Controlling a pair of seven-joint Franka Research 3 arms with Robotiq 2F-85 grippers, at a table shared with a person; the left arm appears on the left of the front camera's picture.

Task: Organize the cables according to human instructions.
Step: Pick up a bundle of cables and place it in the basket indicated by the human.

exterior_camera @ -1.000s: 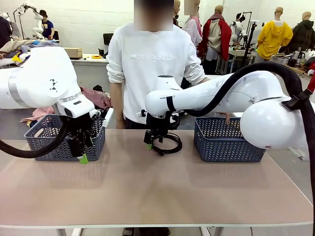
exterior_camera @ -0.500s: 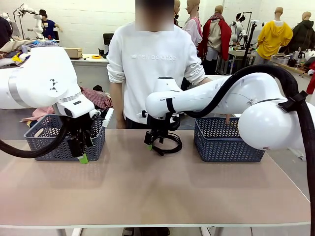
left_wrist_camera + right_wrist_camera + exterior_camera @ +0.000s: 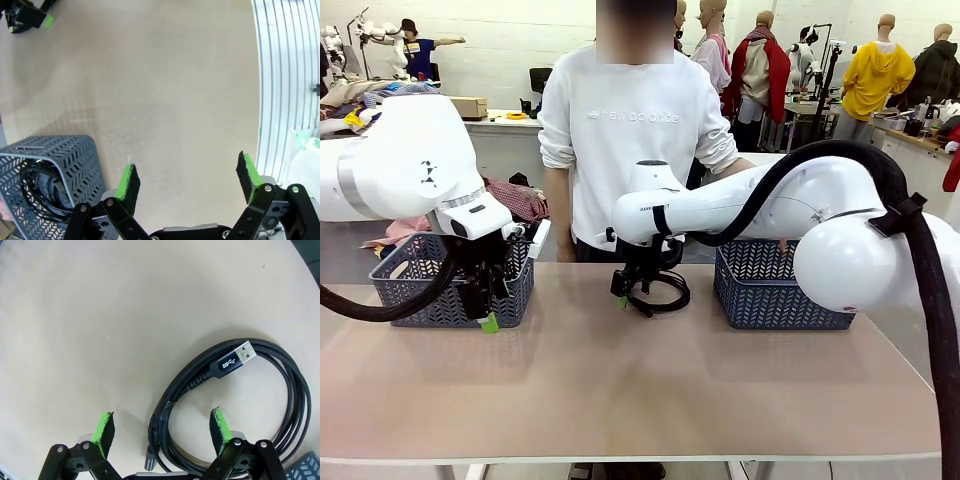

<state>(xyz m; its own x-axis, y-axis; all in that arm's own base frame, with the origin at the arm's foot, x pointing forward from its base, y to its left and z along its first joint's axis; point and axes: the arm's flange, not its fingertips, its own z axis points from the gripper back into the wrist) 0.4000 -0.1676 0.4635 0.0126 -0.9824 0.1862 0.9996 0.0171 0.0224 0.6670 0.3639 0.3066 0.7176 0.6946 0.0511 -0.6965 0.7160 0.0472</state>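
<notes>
One black braided cable (image 3: 666, 293) lies coiled on the table's far middle, in front of the person. In the right wrist view the cable (image 3: 260, 390) shows a silver USB plug. My right gripper (image 3: 626, 297) hangs just over the coil's left edge, open. The right gripper (image 3: 162, 432) has strands of the coil's left side between its green pads (image 3: 104, 432), untouched. My left gripper (image 3: 486, 316) is open with nothing in it, in front of the left basket (image 3: 415, 290). In the left wrist view, black coiled cables (image 3: 42, 186) lie inside that basket (image 3: 80, 155), beside my left gripper (image 3: 187, 177).
A second grey mesh basket (image 3: 775, 295) stands at the far right, behind my right arm. The person (image 3: 630, 130) stands at the far edge between the baskets. The near half of the tan table (image 3: 640, 390) is bare.
My right arm has shifted slightly to the left over the coil. The person's hand seen at the right basket a second ago still shows a little at its back rim. The left arm is unchanged.
</notes>
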